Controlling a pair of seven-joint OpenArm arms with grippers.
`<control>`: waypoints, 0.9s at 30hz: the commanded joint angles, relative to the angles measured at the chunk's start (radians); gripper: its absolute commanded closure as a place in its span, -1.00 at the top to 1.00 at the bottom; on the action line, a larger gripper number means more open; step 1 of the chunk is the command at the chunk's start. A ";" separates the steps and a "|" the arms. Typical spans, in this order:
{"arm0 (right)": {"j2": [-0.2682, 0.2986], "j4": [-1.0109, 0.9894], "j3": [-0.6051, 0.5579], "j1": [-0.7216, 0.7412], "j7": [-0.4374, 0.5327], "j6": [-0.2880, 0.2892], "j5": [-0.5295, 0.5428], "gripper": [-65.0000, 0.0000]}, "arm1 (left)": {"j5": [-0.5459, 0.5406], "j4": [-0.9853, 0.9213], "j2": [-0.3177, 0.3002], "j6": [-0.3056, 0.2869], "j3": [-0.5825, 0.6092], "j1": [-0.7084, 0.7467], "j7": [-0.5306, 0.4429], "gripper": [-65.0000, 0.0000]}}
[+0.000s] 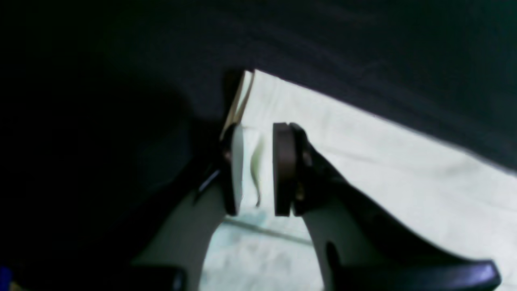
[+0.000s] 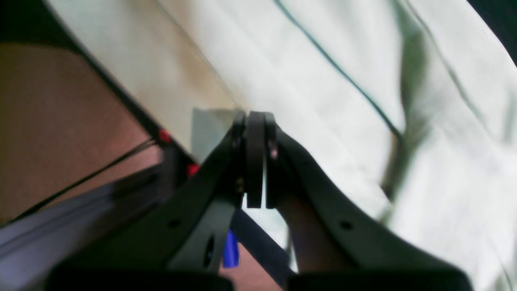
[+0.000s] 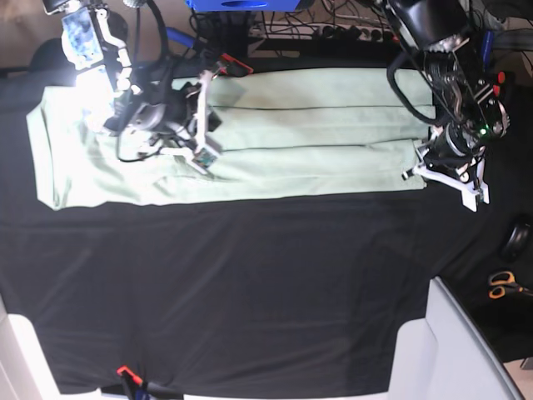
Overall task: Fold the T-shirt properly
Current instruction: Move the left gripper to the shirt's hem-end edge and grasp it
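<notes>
Left gripper (image 1: 260,169) fingers (image 1: 282,169) narrowed above a corner of the pale mint-green cotton T-shirt (image 3: 275,150) — right gripper (image 2: 255,161) pads (image 2: 254,157) pressed together, holding nothing visible.

Right tool (image 3: 218,77) tips hidden behind own arm in base view; T-shirt (image 2: 307,81) blurred, cut by right wrist frame edges.

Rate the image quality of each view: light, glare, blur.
Left wrist view: dark and underexposed on its left; the T-shirt is washed out and the left gripper soft. Right wrist view: the right gripper is fairly sharp, the cloth behind blurred. Base view: evenly lit and sharp, but glare burns out the shirt's corner at upper left.
</notes>
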 commanded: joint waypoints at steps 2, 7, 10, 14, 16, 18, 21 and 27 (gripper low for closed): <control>0.000 0.017 0.031 0.003 0.018 0.003 0.013 -1.00 | -0.008 -0.010 -0.012 0.023 0.040 -0.032 -0.018 -0.65; 0.001 0.017 0.074 -0.014 0.018 0.005 0.013 -1.00 | -0.008 -0.064 -0.012 0.039 0.092 -0.063 -0.021 -0.65; 0.001 0.017 0.074 -0.016 0.018 0.005 0.014 -1.00 | -0.008 -0.082 -0.012 0.040 0.100 -0.064 -0.023 -0.65; 0.001 0.017 0.074 -0.022 0.025 0.005 0.016 -1.00 | -0.008 -0.116 -0.018 0.040 0.095 -0.064 -0.023 -0.65; 0.001 0.017 0.074 -0.033 0.051 0.005 0.016 -1.00 | -0.005 -0.133 -0.020 0.040 0.093 -0.061 -0.023 -0.65; 0.001 0.017 0.074 -0.039 0.066 0.005 0.016 -1.00 | 0.032 -0.135 -0.023 0.040 0.100 -0.054 -0.023 -0.65; 0.001 0.017 0.074 -0.043 0.072 0.005 0.016 -1.00 | 0.074 -0.133 -0.016 0.040 0.101 -0.048 -0.023 -0.65; 0.001 0.017 0.074 -0.043 0.074 0.005 0.016 -1.00 | 0.080 -0.108 -0.024 0.039 0.101 0.012 -0.023 -0.65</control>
